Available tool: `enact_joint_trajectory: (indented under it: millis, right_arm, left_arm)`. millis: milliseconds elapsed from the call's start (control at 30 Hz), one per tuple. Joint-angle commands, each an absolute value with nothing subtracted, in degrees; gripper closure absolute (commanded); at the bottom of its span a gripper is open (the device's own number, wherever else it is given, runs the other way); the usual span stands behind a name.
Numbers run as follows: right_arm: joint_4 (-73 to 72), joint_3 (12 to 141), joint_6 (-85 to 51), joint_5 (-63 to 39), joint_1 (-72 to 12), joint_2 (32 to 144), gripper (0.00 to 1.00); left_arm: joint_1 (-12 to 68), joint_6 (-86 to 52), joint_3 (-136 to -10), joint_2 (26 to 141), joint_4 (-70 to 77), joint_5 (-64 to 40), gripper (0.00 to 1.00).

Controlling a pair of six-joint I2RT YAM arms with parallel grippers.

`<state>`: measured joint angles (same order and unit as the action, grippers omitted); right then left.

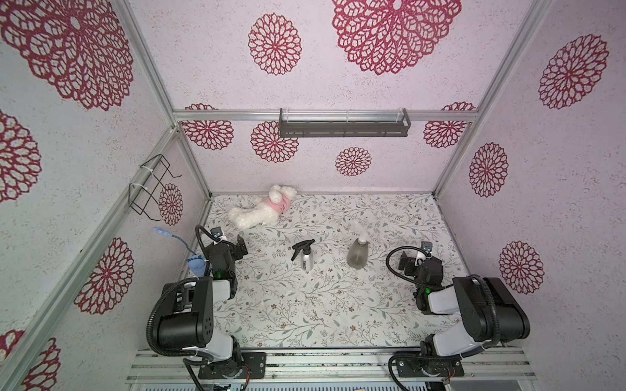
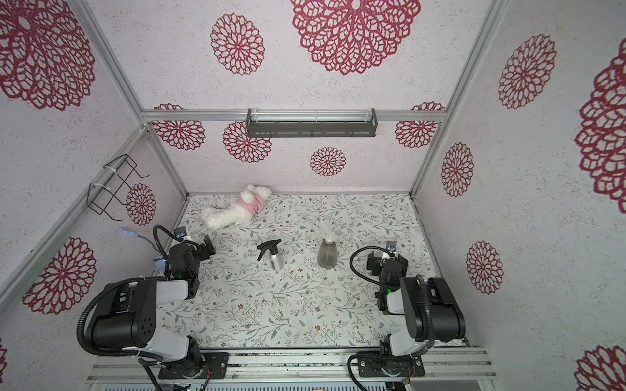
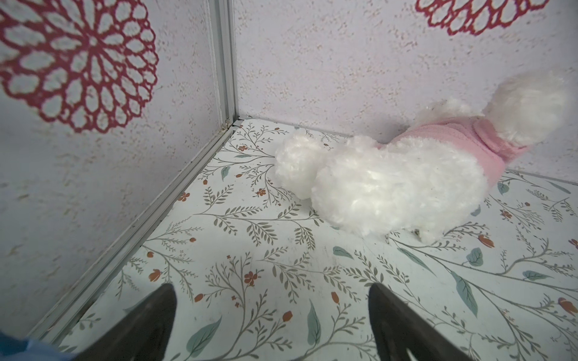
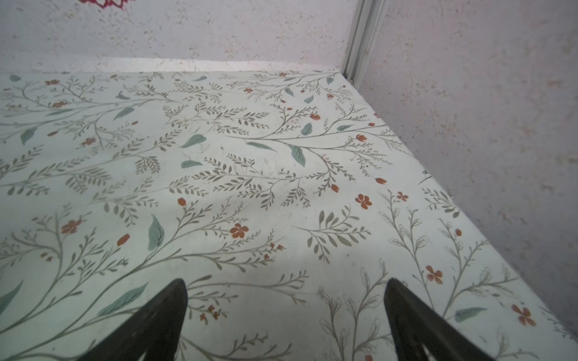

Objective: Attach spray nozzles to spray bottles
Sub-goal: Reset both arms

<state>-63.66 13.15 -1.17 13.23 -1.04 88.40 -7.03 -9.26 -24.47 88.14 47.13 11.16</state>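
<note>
Silver bottle (image 1: 307, 260) stands mid-desk, black nozzle (image 1: 300, 246) already sitting on its neck, trigger pointing toward my left side. Just to its right, apart from it, stands the grey bottle (image 1: 357, 255), with the clear nozzle (image 1: 359, 231) on top, its spout aimed at the desk's back edge. Both show the same way in both top views: silver bottle (image 2: 277, 260), grey bottle (image 2: 328, 255).

My left gripper (image 3: 272, 322) hangs near the desk's left edge, fingers (image 3: 150, 325) spread wide, nothing between them, only the floral desk (image 3: 281, 281) below. Ahead of it, toward the back left corner, lies the plush dog (image 3: 391, 187), white with a pink top, head close to the back wall.

My right gripper (image 4: 286, 318) sits near the right edge, fingers (image 4: 416, 325) just as wide apart, empty, looking at bare desk toward the back right corner. Both grippers are well apart from the bottles.

On the left wall, a wire rack (image 1: 152, 184); on the back wall, a dark shelf (image 1: 343, 123). Something blue (image 1: 196, 262) hangs by my left arm; I cannot tell what.
</note>
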Motion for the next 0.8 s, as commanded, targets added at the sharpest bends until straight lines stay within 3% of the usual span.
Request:
enact_joint_trajectory:
  millis: [0, 767]
  right_arm:
    - [-69.6, 14.2, -2.9, 16.4, -1.3, 88.0, 0.01]
    - [-68.1, 15.0, -2.0, 18.7, -2.8, 88.2, 0.01]
  left_arm:
    - [-6.9, -8.5, -25.0, 88.0, 46.8, 11.6, 0.03]
    - [-6.9, -8.5, -25.0, 88.0, 46.8, 11.6, 0.03]
